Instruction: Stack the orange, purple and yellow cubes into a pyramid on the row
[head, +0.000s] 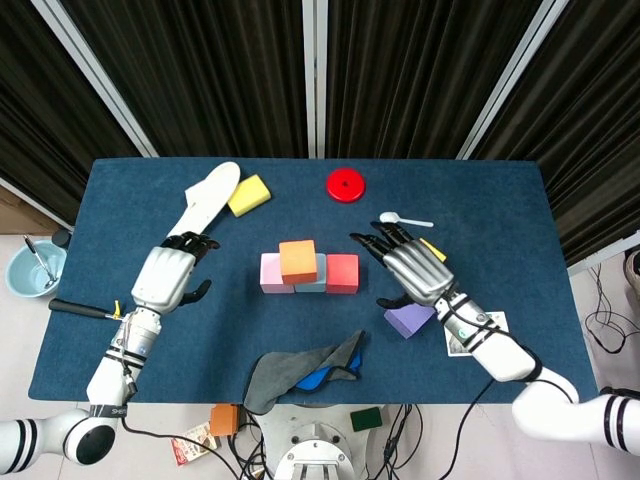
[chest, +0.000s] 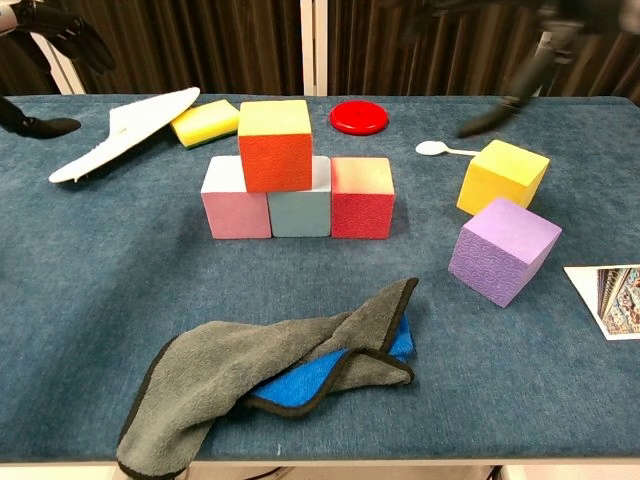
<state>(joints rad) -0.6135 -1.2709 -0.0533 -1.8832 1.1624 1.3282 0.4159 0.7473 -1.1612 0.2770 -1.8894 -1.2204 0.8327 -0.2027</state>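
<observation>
Right hand (head: 412, 268) hovers spread and empty above the yellow cube (chest: 502, 176); no legible writing shows anywhere.

We see bright, even overhead light — no glare, shadows soft and short under cubes. Head view sharp across table (head: 130, 330). Chest view crisp on near cloth (chest: 270, 375), yet right hand (chest: 520, 60) smeared by motion blur at top edge — left hand (chest: 50, 40) slightly soft. Curtains dark, detail lost.
</observation>
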